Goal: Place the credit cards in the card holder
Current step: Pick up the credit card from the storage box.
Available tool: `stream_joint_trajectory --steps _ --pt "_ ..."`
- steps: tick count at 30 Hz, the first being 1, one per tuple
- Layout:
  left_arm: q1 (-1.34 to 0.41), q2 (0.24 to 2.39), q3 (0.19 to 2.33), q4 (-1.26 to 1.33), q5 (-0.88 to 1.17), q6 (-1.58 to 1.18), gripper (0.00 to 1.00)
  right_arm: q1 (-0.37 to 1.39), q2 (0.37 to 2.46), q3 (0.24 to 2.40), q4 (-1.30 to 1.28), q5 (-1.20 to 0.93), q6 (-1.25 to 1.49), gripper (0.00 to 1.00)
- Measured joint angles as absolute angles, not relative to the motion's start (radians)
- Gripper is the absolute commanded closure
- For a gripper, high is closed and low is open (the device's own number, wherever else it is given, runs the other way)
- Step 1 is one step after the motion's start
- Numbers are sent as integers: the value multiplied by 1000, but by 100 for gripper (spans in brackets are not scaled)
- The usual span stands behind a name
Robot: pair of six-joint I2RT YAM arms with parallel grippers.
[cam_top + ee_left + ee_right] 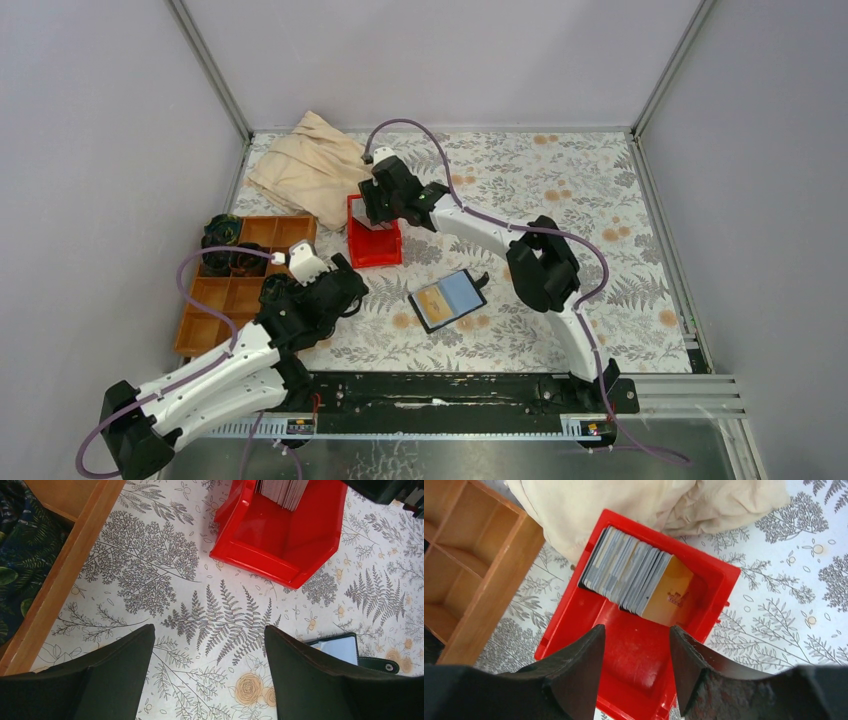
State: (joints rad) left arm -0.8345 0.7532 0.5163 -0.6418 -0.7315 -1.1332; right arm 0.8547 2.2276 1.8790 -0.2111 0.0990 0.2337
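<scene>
Card-fetching looks to be the step in hand. From above, the right gripper (380, 205) hangs over the red plastic bin (376, 250), while the small black leather-like card holder (447, 300) lies opened flat, showing tan and blue inside, well apart from those fingers and nearer the left gripper (345, 290). At the left wrist, the left gripper (210, 640) stands wide and empty above bare floral tablecloth; the card holder (340, 647) peeks out just beside its right finger (305, 670), and the bin (280, 535) lies ahead. At the right wrist, the right gripper (636, 635) is moderately parted and touches nothing; the stack of thin grey, white and tan credit cards (629, 575) stands on edge just beyond its fingertips. Next, it probably must descend and pinch one outer card.
</scene>
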Motion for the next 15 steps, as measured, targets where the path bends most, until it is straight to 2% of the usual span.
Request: stream_joint_trajectory --steps 15 --pt "-805 699 483 -602 -700 -1108 13 825 2336 1993 -200 57 328 46"
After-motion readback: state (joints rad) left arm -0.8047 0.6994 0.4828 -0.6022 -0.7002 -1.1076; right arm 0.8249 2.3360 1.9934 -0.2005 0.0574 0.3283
